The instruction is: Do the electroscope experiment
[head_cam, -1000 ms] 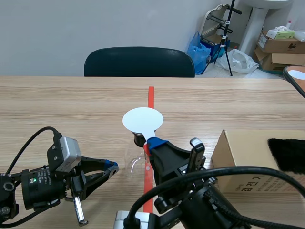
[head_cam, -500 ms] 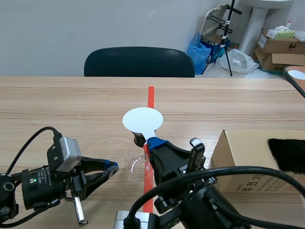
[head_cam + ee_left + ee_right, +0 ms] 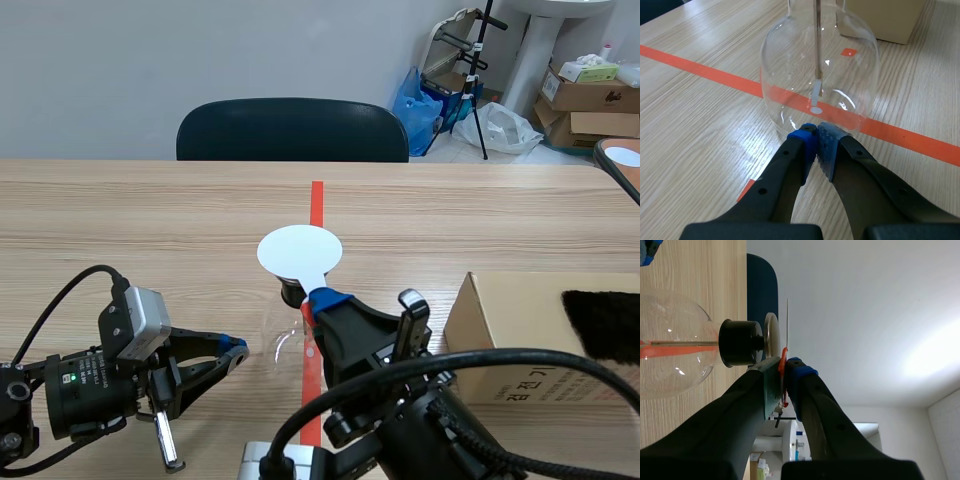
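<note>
My right gripper (image 3: 784, 372) is clamped on the orange-edged handle of a thin white plate (image 3: 300, 250), which lies flat just above the electroscope's top disc (image 3: 771, 335); a narrow gap shows between them, so no contact. My left gripper (image 3: 816, 140) is closed on nothing, its blue pads pressed together at the foot of the glass flask (image 3: 817, 65), which stands at its three o'clock on the orange line. At the flask's three o'clock sits a cardboard box (image 3: 520, 340) with a black cloth (image 3: 605, 325) on top.

I judge the task well along: the plate is in hand and over the disc. The pale strip (image 3: 816, 92) at the rod's end hangs straight, so what's left is closing that gap and watching for a response.
</note>
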Robot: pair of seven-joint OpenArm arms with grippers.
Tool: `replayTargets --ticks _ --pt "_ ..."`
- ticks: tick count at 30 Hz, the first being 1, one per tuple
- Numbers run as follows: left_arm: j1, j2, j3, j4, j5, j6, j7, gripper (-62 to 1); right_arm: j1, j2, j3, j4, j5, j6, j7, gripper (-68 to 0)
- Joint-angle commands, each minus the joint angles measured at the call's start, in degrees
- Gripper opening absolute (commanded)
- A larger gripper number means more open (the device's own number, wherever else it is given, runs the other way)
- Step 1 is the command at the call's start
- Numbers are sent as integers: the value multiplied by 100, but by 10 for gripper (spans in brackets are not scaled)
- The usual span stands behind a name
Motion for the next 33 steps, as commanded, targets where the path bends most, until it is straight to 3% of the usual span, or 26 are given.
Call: replayTargets --ticks 1,26,33 --pt "0 -2 -2 50 -74 4 -68 -578 68 26 13 101 -4 -61 0 -664" --pt "0 -2 -2 50 -74 4 -66 -578 68 26 13 101 -4 -61 -20 -664" --pt "0 -2 -2 50 -74 4 -66 -578 68 26 13 101 -4 -61 -564 -664"
